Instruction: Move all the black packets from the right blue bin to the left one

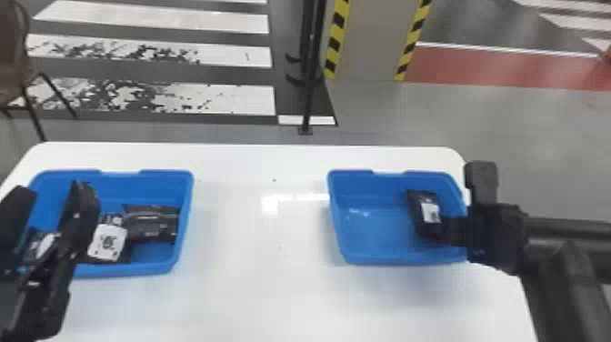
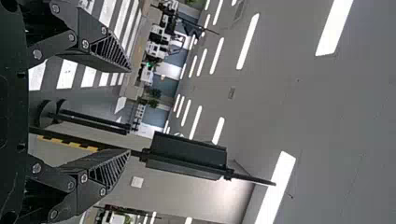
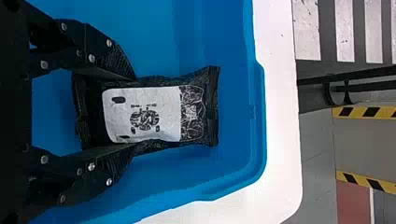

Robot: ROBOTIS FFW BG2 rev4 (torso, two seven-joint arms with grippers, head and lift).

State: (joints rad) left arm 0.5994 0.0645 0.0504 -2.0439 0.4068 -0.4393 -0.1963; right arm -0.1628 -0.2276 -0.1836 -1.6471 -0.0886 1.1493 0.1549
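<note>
In the head view, my left gripper [image 1: 51,200] stands open above the left blue bin [image 1: 188,200], where several black packets [image 1: 152,223] lie, some with white labels. The left wrist view has that gripper [image 2: 130,111] with nothing between its fingers. My right gripper [image 1: 449,231] is inside the right blue bin [image 1: 335,213], at the near end of a black packet [image 1: 426,210] by the bin's right side. Seen from the right wrist, the right gripper [image 3: 134,112] is closing on this packet [image 3: 144,114] by its two long edges, white label facing the camera.
Both bins stand on a white table [image 1: 259,254], with a wide stretch of tabletop between them. Beyond its far edge are a dark pole [image 1: 309,91] and a pillar [image 1: 370,41] with yellow-black striped edges. A chair [image 1: 34,86] stands at the far left.
</note>
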